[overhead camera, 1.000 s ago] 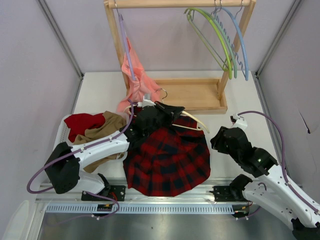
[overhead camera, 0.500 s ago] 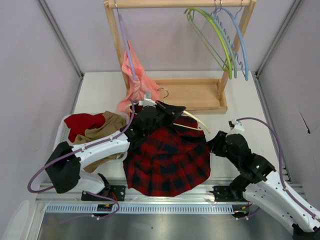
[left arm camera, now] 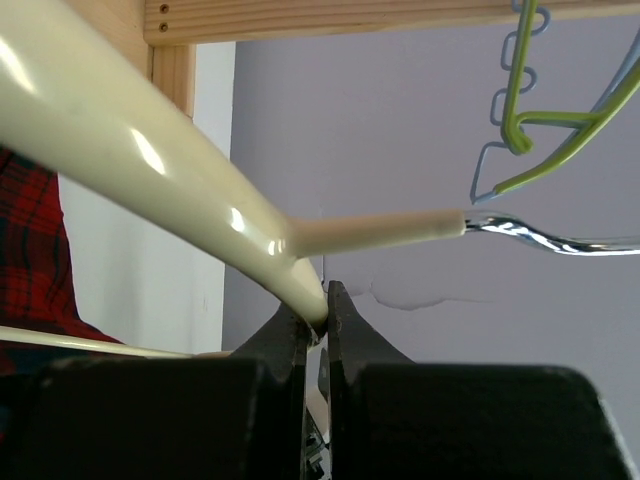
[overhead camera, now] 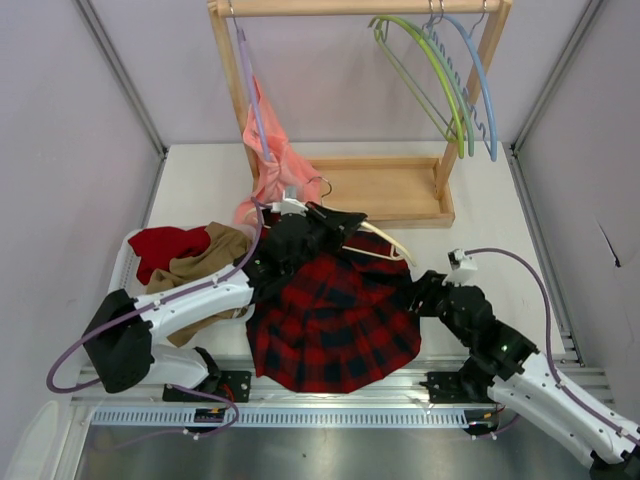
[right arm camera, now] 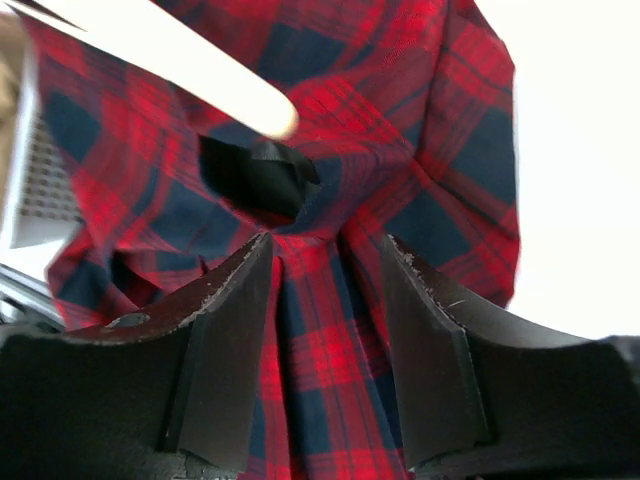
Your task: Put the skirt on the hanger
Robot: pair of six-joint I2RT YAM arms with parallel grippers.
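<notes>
- Pale table [overhead camera: 490, 200] between lilac walls carries a wooden rack [overhead camera: 385, 190] at its far side. Green and blue hangers [overhead camera: 455, 80] hang from the rail, and a pink garment [overhead camera: 272, 160] hangs by the left post.
- Location of the skirt [overhead camera: 335, 320]: spread on the table's near centre between the two arms, with its far edge bunched under the hanger.
- Location of the hanger [overhead camera: 392, 240]: over the skirt's far edge, metal hook toward the rack.
- State of the left gripper [overhead camera: 335, 222]: clenched on the hanger. The wrist view shows both fingers [left arm camera: 290, 345] pinching the cream arm just below the hook's neck.
- State of the right gripper [overhead camera: 415, 293]: released, jaws standing apart at the skirt's right edge. Its wrist view shows plaid fabric beyond the gap.
- Red and tan cloths [overhead camera: 190, 255]: heaped just left of the skirt.
</notes>
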